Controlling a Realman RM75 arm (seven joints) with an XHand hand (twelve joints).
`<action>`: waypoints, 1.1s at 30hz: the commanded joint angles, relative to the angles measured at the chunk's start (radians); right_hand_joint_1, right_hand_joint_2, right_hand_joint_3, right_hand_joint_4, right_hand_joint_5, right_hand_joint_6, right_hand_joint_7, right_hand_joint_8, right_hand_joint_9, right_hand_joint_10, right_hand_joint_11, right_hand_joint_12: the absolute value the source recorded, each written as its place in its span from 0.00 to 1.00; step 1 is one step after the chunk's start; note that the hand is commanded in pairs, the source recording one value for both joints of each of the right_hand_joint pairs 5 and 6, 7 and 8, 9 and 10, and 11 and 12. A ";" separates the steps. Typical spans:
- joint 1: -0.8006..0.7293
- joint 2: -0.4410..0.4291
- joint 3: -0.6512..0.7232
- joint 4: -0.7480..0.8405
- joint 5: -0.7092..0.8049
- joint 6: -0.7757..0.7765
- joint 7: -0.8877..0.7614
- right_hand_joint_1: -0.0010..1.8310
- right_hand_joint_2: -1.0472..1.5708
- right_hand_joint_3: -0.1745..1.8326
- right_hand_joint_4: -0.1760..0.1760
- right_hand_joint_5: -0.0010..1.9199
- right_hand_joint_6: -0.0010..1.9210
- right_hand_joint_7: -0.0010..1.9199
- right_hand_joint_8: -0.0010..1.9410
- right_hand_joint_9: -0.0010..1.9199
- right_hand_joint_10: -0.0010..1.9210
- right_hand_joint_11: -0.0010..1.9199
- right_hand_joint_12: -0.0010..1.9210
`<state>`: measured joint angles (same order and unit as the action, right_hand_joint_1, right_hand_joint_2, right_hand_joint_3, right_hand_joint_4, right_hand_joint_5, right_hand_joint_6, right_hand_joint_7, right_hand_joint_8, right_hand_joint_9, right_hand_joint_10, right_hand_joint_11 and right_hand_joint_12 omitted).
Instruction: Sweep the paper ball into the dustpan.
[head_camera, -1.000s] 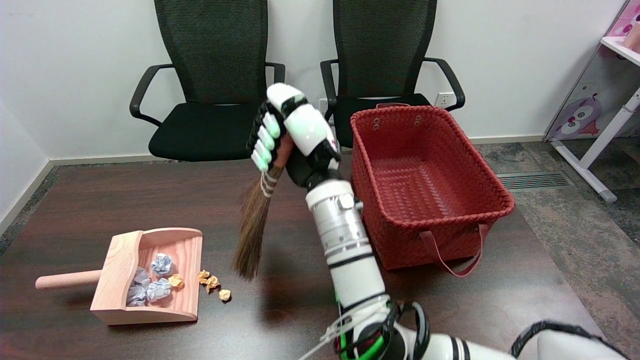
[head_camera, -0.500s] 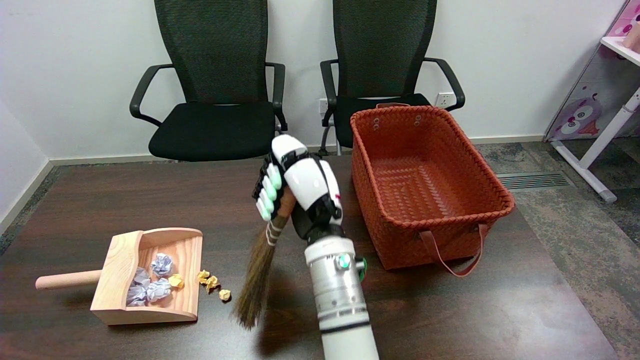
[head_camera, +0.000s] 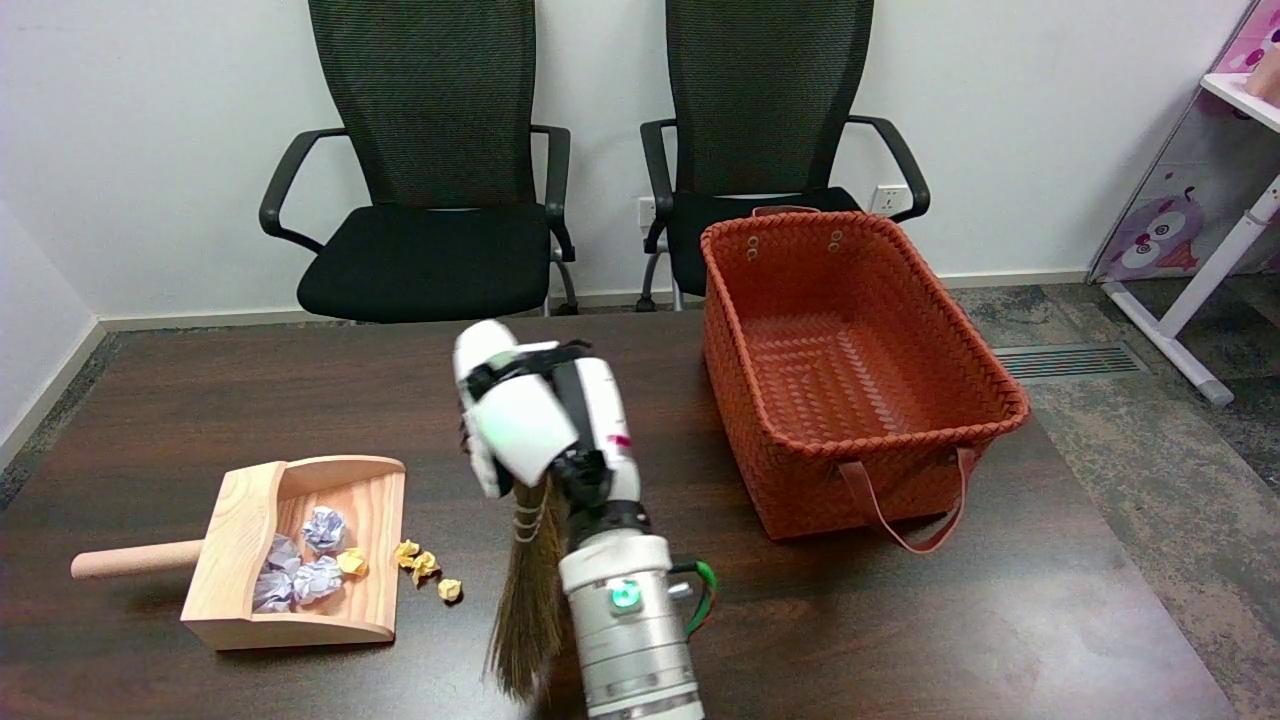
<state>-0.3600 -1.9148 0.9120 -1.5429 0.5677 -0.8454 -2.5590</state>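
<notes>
While the right hand (head_camera: 540, 420) grips the bristly straw broom (head_camera: 527, 610), crumpled paper balls (head_camera: 425, 568) lie loose.

Materials and finishes on and around the table.
Table (head_camera: 250, 400): dark wood grain, glossy. Dustpan (head_camera: 240, 520): pale raw wood, matt. Paper balls (head_camera: 425, 568): crumpled, rough. Broom (head_camera: 528, 610): coarse straw bristles, white binding. Right hand (head_camera: 535, 420): glossy white and black plastic; metal cuff. Basket (head_camera: 850, 350): woven red plastic. Chairs (head_camera: 430, 130): black mesh.
</notes>
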 joint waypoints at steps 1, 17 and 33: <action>-0.004 -0.211 0.196 0.065 -0.591 0.383 -0.006 0.27 1.00 0.59 0.61 1.00 1.00 1.00 0.99 1.00 1.00 1.00 1.00; 0.254 -0.214 0.281 0.282 -0.713 0.472 -0.004 0.27 1.00 0.64 0.62 1.00 1.00 1.00 0.99 1.00 1.00 1.00 1.00; 0.299 -0.222 0.317 0.478 -0.607 0.282 -0.004 0.26 1.00 0.71 0.63 1.00 1.00 1.00 0.99 1.00 1.00 1.00 1.00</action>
<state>-0.1509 -2.1171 1.1790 -1.2480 -0.0474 -0.4826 -2.5633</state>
